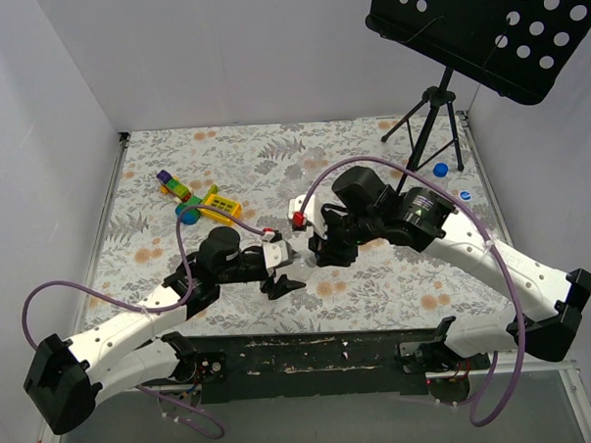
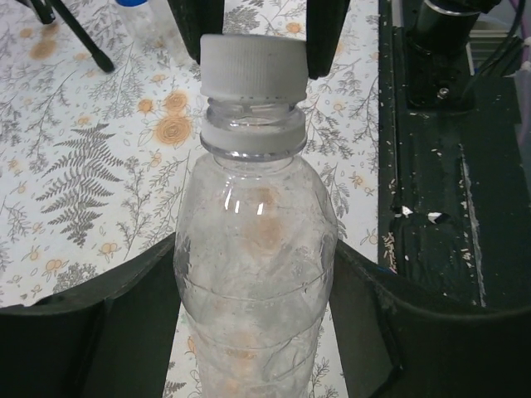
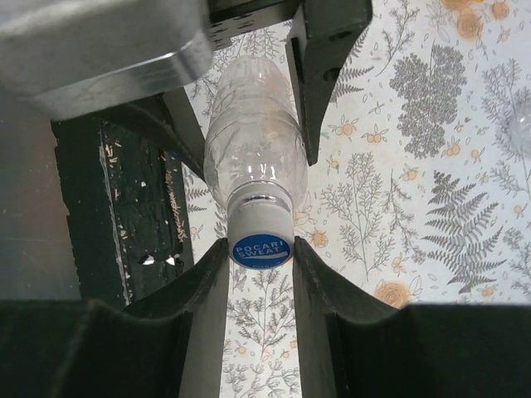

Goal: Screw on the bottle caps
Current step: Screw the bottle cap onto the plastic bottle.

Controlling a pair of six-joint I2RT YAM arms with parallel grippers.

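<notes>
A small clear bottle (image 2: 253, 249) without a label is clamped round its body by my left gripper (image 2: 253, 332), held over the table's near middle. On its neck sits a bottle cap (image 3: 260, 249) with white sides and a blue printed top. My right gripper (image 3: 260, 257) is shut on that cap, one finger on each side. In the left wrist view the cap (image 2: 253, 62) shows between the right fingers (image 2: 319, 33). From above, the left gripper (image 1: 283, 271) and the right gripper (image 1: 321, 250) meet tip to tip. Two blue caps (image 1: 440, 169) sit on clear bottles at the far right.
Colourful toy blocks (image 1: 191, 197) lie at the far left of the floral tablecloth. A black tripod stand (image 1: 433, 112) with a perforated tray (image 1: 483, 27) rises at the back right. Another clear bottle (image 2: 137, 12) lies near the tripod's legs. The table's dark front edge (image 2: 448, 207) runs close by.
</notes>
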